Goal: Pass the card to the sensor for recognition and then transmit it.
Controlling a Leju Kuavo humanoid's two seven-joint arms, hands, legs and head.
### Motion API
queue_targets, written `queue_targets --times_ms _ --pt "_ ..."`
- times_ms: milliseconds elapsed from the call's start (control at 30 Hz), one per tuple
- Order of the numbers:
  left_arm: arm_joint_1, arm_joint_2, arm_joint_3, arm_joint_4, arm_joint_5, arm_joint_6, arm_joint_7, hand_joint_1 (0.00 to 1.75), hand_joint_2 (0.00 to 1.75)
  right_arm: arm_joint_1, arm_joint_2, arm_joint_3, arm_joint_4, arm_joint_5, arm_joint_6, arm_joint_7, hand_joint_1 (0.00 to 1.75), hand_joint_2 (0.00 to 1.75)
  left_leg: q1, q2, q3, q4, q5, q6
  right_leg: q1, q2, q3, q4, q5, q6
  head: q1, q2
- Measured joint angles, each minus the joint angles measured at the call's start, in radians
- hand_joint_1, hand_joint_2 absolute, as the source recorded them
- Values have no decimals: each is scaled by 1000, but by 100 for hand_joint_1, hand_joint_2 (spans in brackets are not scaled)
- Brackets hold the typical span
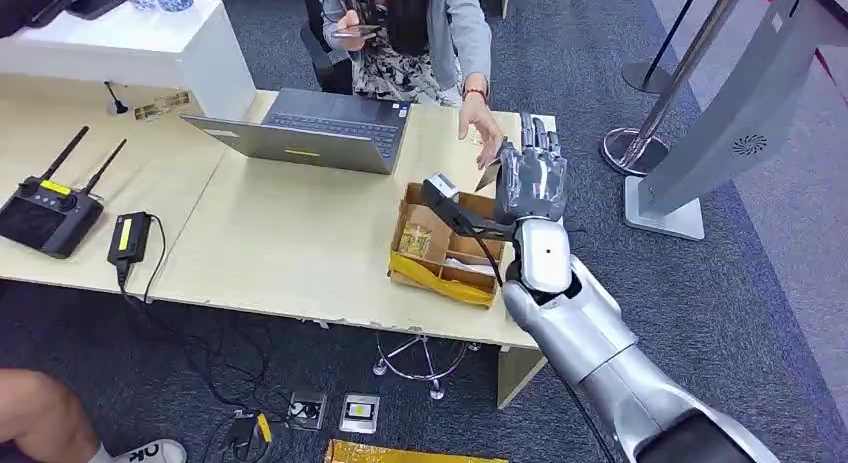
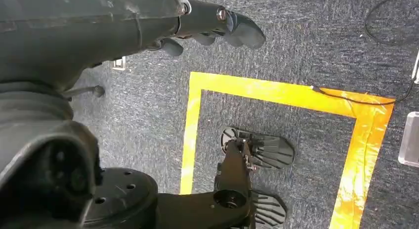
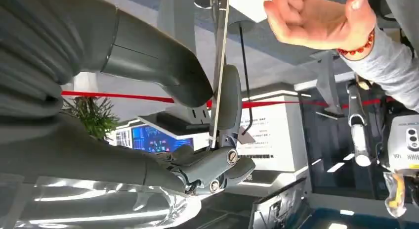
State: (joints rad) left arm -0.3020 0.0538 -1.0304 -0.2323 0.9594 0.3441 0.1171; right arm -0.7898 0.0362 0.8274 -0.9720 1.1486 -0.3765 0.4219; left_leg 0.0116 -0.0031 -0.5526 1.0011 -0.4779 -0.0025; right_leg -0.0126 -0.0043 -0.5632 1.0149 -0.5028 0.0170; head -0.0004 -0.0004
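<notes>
Right hand: the right hand (image 1: 533,178) is raised above the far right corner of the counter (image 1: 290,243), palm turned toward the seated person. My reading is that it is held this high and this far out so the card can be taken from it.
Card: in the right wrist view the card (image 3: 219,66) appears edge-on as a thin pale strip, running up past the fingertips.
Card and fingers: the thick thumb (image 3: 153,58) presses one face and a darker finger (image 3: 228,98) backs the other, so the card is pinched between them. Most of its length stands clear beyond the pinch.
Person's hand: the person's hand (image 3: 316,21) is just beyond the card's free end, fingers curled. I cannot tell whether it touches the card.
Wrist camera: the right hand's own camera on its black bracket sits just below and to the left of the fingers, over the open cardboard box (image 1: 445,248).
Stage: to my eye this is the passing-on part, with the card offered outward rather than held at the sensor.
Left hand: the left hand (image 2: 217,23) hangs by the robot's side over the carpet with yellow tape (image 2: 276,93), fingers curled in and holding nothing.
</notes>
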Motion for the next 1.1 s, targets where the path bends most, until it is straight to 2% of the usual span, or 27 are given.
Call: queue_targets --times_ms 567,1100 --pt "-3 0 0 0 7 0 0 0 0 -24 47 1 68 -13 -10 -21 175 175 0 0 0 0 0 0 0 0 0 0 0 0 0 0" --pt "-3 -3 0 0 12 -5 0 0 0 -77 108 5 190 -27 -29 -49 175 175 0 0 0 0 0 0 0 0 0 0 0 0 0 0"
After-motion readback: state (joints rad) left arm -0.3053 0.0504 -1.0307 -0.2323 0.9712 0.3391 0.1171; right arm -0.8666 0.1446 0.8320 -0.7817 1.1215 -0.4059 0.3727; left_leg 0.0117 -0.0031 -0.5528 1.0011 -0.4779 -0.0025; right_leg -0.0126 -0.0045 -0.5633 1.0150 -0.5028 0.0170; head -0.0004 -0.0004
